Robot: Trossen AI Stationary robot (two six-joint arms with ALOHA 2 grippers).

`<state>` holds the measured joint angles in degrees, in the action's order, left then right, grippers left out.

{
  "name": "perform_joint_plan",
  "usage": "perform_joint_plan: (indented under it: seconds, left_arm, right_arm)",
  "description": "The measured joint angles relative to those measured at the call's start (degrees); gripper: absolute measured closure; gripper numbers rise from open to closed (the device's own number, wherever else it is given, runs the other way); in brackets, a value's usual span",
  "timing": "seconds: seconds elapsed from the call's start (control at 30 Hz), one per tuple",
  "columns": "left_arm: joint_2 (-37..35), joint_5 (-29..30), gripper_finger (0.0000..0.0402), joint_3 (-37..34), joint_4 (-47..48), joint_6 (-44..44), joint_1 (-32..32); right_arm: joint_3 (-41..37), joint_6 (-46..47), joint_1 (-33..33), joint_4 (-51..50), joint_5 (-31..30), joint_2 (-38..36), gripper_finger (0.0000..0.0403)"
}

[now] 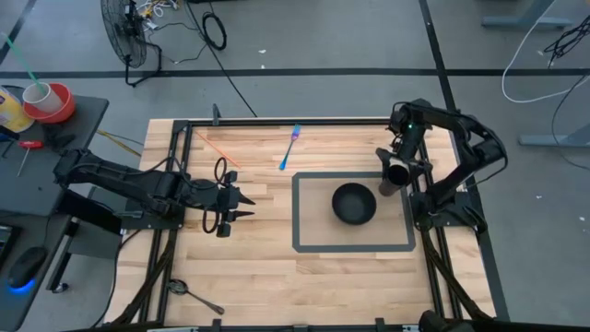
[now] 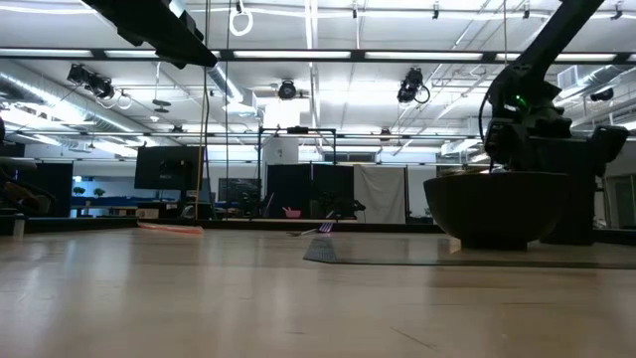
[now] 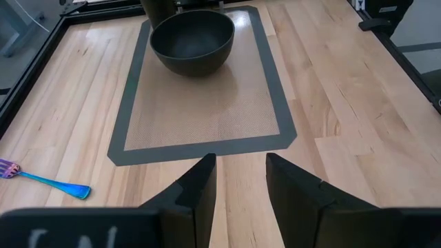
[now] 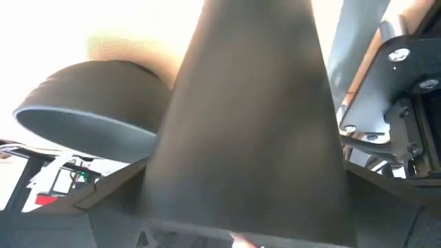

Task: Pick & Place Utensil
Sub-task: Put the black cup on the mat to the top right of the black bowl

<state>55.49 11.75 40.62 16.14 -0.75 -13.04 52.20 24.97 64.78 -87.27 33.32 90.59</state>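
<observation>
The utensil, a blue fork with purple tines (image 1: 289,148), lies flat on the wooden table beyond the grey-bordered mat (image 1: 304,247); it also shows in the left wrist view (image 3: 41,180). A black bowl (image 1: 354,203) stands on the mat. At the mat's right edge my right gripper (image 1: 393,173) is open around a dark cup (image 1: 389,185), which fills the right wrist view (image 4: 241,124). My left gripper (image 1: 251,206) hovers open over bare wood left of the mat, with nothing between its fingers (image 3: 200,186). My right gripper is open around the dark cup, one finger (image 4: 110,196) on each side. The fingers slant down from the table's right, far side. The cup's body hides the fingertips, and I cannot tell whether its bottom rests on the mat.
An orange stick (image 1: 218,148) lies at the far left of the table. A metal spoon (image 1: 197,297) lies near the front left corner. A black frame (image 1: 277,121) rims the table. Bare wood lies between my left gripper and the mat.
</observation>
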Motion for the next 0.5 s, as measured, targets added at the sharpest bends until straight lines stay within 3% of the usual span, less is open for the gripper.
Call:
perform_joint_plan:
  seconds: [0.5]
  left_arm:
    - [0.0,0.0,0.0271,0.0,0.0,0.0,0.0]
  right_arm:
    - [0.8,1.6,-4.1,-2.3,-0.9,-6.3,0.0003]
